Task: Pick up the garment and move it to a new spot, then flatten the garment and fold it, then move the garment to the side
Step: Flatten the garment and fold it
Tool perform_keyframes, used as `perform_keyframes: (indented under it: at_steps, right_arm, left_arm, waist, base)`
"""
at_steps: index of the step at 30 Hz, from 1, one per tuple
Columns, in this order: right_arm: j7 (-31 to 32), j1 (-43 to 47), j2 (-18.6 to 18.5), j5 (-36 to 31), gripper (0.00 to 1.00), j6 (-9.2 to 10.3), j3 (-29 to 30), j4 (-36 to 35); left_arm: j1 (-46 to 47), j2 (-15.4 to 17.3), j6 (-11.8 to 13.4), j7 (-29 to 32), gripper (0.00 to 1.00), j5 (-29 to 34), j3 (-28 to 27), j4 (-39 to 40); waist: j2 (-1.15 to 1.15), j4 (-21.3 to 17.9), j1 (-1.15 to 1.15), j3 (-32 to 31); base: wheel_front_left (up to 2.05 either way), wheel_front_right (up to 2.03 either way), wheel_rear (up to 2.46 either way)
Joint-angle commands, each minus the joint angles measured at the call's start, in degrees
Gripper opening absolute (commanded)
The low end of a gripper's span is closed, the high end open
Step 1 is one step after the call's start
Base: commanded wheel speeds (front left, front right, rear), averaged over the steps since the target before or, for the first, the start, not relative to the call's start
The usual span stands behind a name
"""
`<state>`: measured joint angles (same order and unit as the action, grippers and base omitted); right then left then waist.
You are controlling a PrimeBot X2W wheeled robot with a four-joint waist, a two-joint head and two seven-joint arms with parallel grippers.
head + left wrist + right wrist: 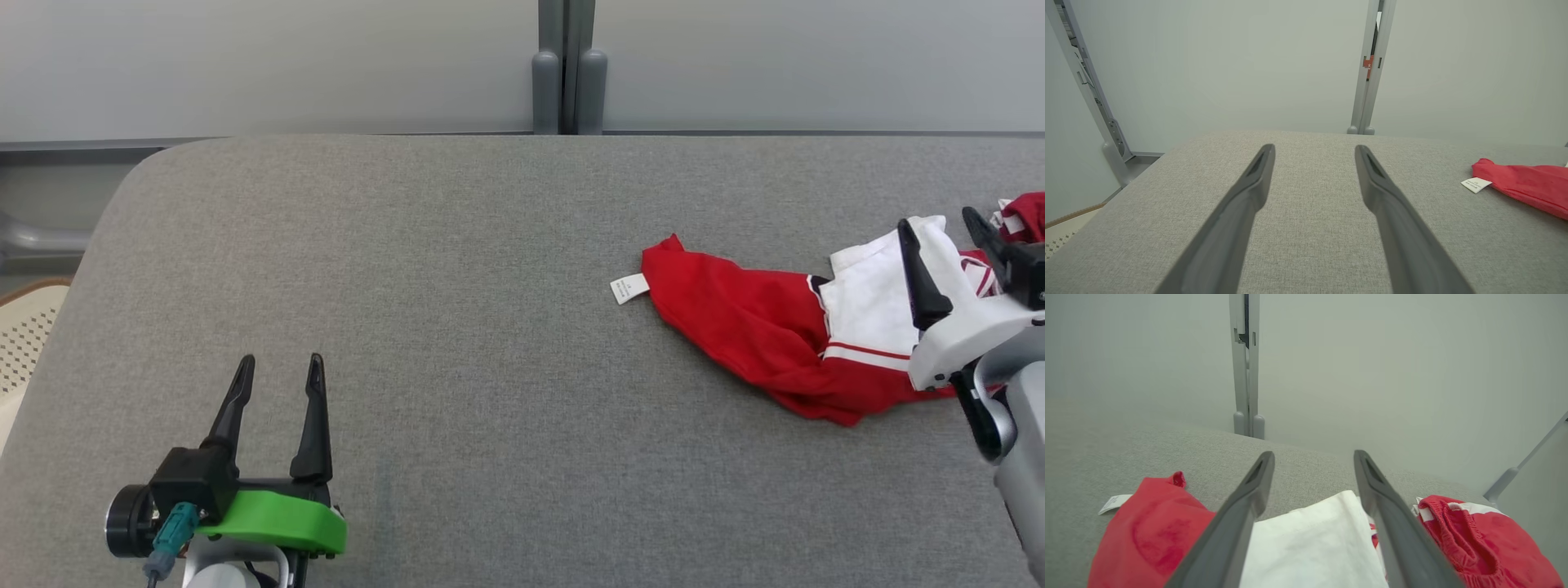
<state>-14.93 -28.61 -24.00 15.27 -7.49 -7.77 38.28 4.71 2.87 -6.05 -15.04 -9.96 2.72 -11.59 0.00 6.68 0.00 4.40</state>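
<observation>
At the near left, the left gripper [282,359] hangs over bare grey table [490,245], its two dark fingers spread wide with nothing between them. It is well apart from the cloth. Past the middle, a small white label [629,287] lies flat on the table, marking the garment's left end.

The garment [735,327] itself is a crumpled red and white piece lying on the right side of the table, about midway between the near and far edges, and it runs out past the right border of the head view. A white panel [865,302] lies on top of the red, and further right the right wrist view shows a gathered red waistband [1457,526] (so probably shorts).

The right gripper [936,217] is over that white panel, fingers apart and clamped on nothing; the cloth shows between and under them.

The pickup looks not yet made. The likely trouble is a shallow pinch: if the fingers close on the top white layer alone, the fabric could slip out on the lift, or the red bulk could drag and bunch further. The heap also lies toward the table's right side, so a sideways tug might pull part of it over that edge. The left gripper is too far off to steady anything.
</observation>
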Motion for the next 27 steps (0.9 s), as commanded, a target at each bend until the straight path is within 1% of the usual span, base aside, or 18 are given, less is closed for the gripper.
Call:
perform_keyframes:
  at_steps: [1,5,9,14,21,27]
  right_arm:
    - [-0.2,1.7,0.6,-0.3,1.0,-0.01,0.5,-3.0]
    - [-0.3,6.3,3.3,-0.8,1.0,-0.01,1.1,-11.7]
    - [-0.3,11.2,5.9,-1.3,1.0,-0.01,1.9,-18.6]
    - [-0.3,18.3,9.8,-1.8,1.0,-0.01,4.2,-25.4]
    - [-0.3,24.5,14.0,-3.0,1.0,-0.01,6.0,-30.6]
    - [-0.3,25.1,15.5,-3.4,1.0,-0.01,6.5,-32.1]
  left_arm:
    - [-0.7,0.1,0.2,-0.2,1.0,0.1,-0.2,0.2]
    - [-1.0,0.1,0.3,-0.2,1.0,0.0,-0.3,0.4]
    - [-1.1,0.1,0.3,-0.2,1.0,0.0,-0.2,0.4]
    - [-0.9,0.1,0.3,-0.2,1.0,-0.4,-0.1,0.6]
    - [0.3,0.1,0.4,-0.2,1.0,-0.4,-0.2,0.2]
    - [3.9,0.2,-0.3,-0.2,1.0,0.6,0.7,-1.1]
  waist:
    - [0.0,-0.4,0.0,-0.3]
    - [0.0,-0.9,0.0,-0.5]
    - [0.0,-1.0,0.0,-0.5]
    - [0.0,-1.0,0.0,-0.2]
    - [0.0,-2.5,0.0,0.9]
    - [0.0,-5.0,0.0,2.3]
  base:
    - [0.0,0.0,0.0]
    - [0.0,0.0,0.0]
    - [0.0,0.0,0.0]
    - [0.0,0.0,0.0]
    - [0.0,0.0,0.0]
    - [0.0,0.0,0.0]
